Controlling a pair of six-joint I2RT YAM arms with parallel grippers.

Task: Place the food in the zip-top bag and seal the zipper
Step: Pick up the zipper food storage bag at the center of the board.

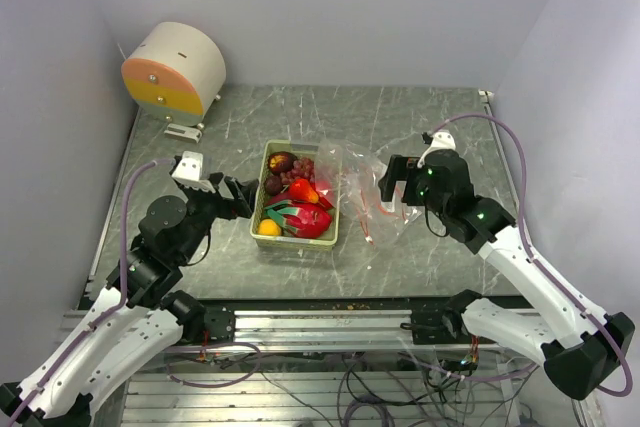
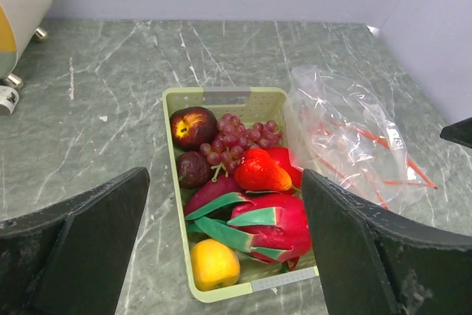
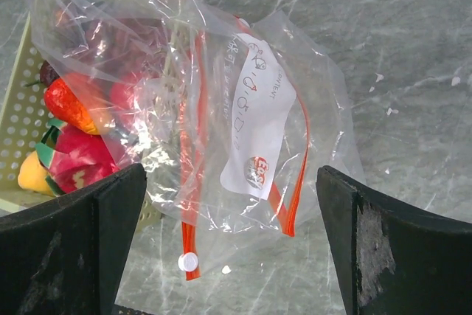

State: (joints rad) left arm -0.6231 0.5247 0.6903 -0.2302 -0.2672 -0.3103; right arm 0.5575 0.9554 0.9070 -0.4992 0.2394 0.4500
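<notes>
Top external shows the food (image 1: 298,205) in the tray (image 1: 300,145), the zip-top bag (image 1: 365,202) slumped against its right side, the left gripper (image 1: 238,197) and right gripper (image 1: 392,187) both spread wide, empty. Left wrist: the toy pieces look light, hard and smooth; the dragon fruit (image 2: 276,223), the bulkiest, seems best pinched across its middle; right wrist: limp, slippery film, probably best gripped by the stiffer orange zipper strip (image 3: 195,145).

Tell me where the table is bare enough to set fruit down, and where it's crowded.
Bare: the back strip of table between the tray and the wall, right of the cream drum, and the near strip before the rail. Crowded: the bag lies against the tray's right side by the right gripper; left gripper flanks its left.
</notes>
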